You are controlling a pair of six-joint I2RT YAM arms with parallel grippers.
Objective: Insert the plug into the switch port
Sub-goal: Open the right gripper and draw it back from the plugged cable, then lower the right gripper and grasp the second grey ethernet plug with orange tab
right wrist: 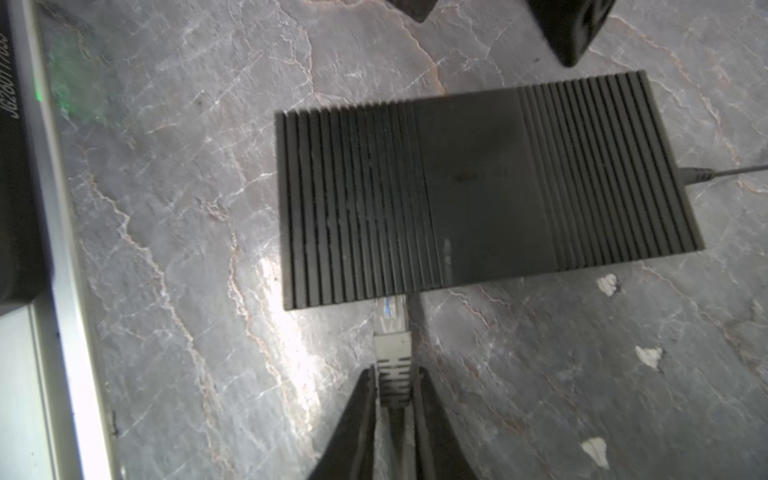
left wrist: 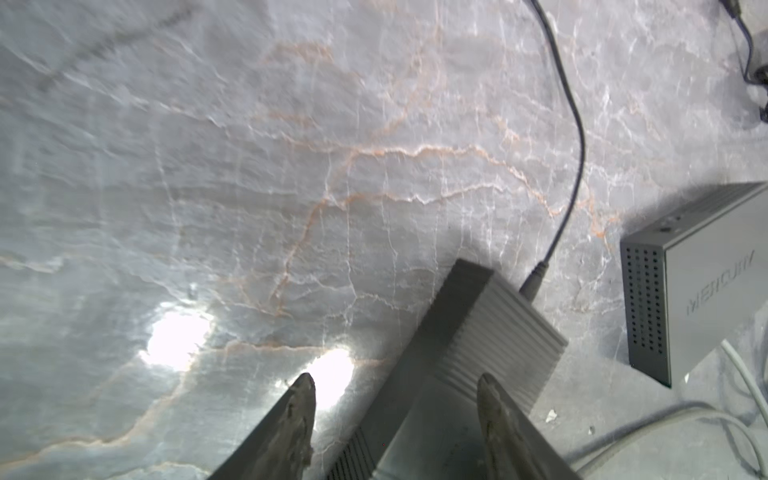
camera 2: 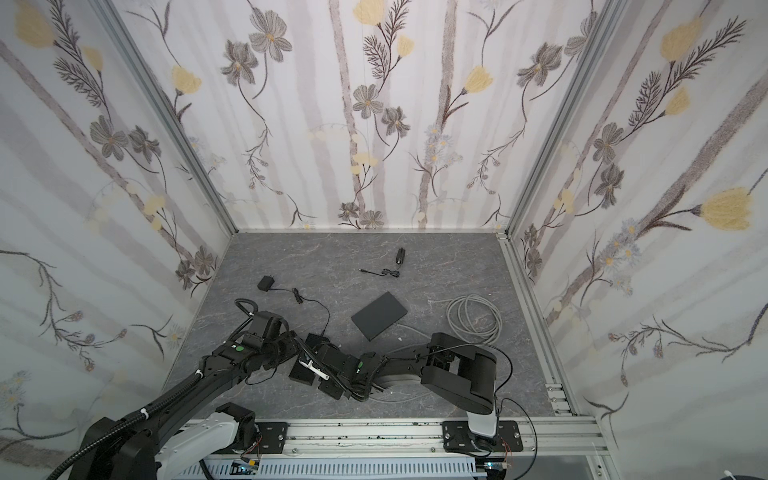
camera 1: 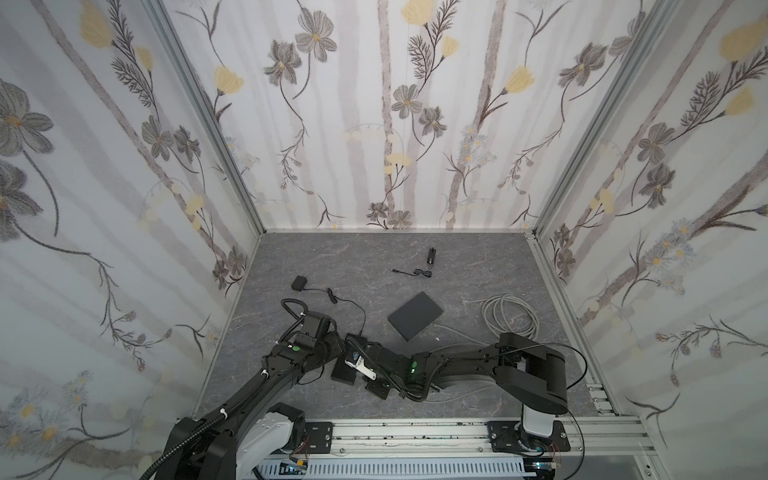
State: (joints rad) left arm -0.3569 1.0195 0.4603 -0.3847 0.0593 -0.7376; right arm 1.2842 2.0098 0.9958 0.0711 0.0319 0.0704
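Two end effectors are down by the switch (right wrist: 478,187), which lies flat on the bench (right wrist: 166,249), toward 7 o'clock in both top views. My right end effector (right wrist: 394,371) has the plug (right wrist: 392,328) right between its fingers. They sit close beside the grey boot, but I cannot tell if they are pinching it or only standing next to it. From that end effector the plug points straight ahead, at 12 o'clock, and its clear tip goes in under the long side of the switch. The plug's long line runs the same way as my fingers and meets that side square on. I think it is in the port or almost in, so any next push should go straight to 12 o'clock, with no wiggle sideways. My left end effector (left wrist: 395,378) is wide apart with the switch under it, gripping nothing. My right arm is the nearer one to the plug.
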